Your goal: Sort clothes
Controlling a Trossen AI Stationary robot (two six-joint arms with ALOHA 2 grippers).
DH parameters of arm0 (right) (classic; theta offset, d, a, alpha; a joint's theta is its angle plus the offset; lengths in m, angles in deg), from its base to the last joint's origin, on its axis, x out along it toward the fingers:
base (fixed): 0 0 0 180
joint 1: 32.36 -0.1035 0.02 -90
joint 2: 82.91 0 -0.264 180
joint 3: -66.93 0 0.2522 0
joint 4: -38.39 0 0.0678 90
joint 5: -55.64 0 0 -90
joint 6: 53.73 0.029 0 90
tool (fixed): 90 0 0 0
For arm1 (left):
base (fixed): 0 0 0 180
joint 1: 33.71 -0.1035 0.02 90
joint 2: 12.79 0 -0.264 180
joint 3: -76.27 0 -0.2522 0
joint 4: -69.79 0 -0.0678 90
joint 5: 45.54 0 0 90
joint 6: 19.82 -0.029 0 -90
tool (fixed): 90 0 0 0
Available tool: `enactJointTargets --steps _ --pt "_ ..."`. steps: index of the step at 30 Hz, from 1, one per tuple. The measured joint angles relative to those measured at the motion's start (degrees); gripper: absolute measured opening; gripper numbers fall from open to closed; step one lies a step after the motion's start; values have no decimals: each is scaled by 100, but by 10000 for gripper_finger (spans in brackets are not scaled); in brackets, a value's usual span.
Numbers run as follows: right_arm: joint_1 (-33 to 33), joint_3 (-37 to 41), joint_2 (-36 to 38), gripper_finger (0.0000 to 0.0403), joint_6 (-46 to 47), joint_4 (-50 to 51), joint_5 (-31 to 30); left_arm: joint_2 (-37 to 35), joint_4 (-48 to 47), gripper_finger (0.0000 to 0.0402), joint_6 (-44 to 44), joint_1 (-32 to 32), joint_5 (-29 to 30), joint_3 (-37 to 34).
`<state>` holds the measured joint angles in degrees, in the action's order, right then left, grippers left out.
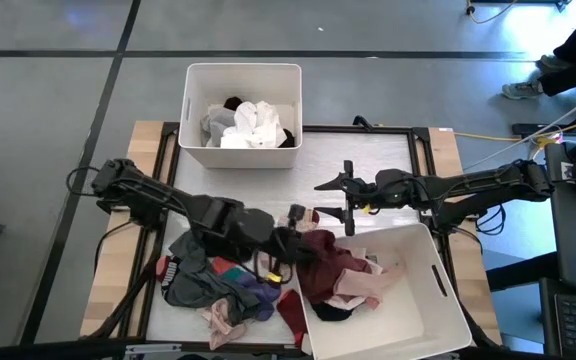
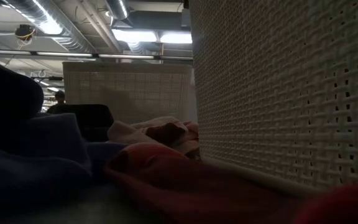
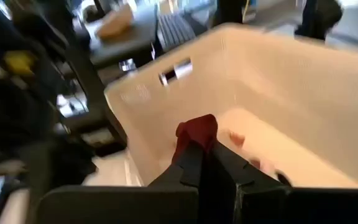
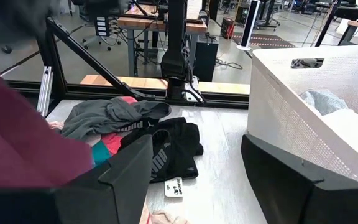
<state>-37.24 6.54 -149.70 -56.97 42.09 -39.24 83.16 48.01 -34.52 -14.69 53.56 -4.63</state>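
High view first: the left gripper was clamped tight on a maroon garment, holding it at the near bin's left wall, with the cloth trailing over the rim onto the pile inside (pink and dark pieces among it). The right gripper stood part open and empty above the table's middle, just beyond that bin. Loose clothes, grey, black, teal, purple and beige, lay heaped by the table's near left corner. At the far edge, the far bin held white, grey and black clothes.
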Motion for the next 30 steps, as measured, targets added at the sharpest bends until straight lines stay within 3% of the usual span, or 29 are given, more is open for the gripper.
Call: enactJointTargets --steps 5,11,17,23,27,30 --pt "0 0 0 248 0 -1 0 281 -204 30 17 -30 0 0" --pt "0 0 0 248 0 1 0 371 -559 121 51 -38 4 41" --pt "2 0 0 248 0 7 0 87 -2459 192 332 139 76 1046" --pt "2 0 0 248 2 34 0 -299 -4642 204 1106 349 1141 1690" --pt "2 0 0 248 3 41 0 -612 -5612 198 1910 364 1793 1464" --pt "2 0 0 248 29 41 0 -771 -5794 197 2299 334 1864 949"
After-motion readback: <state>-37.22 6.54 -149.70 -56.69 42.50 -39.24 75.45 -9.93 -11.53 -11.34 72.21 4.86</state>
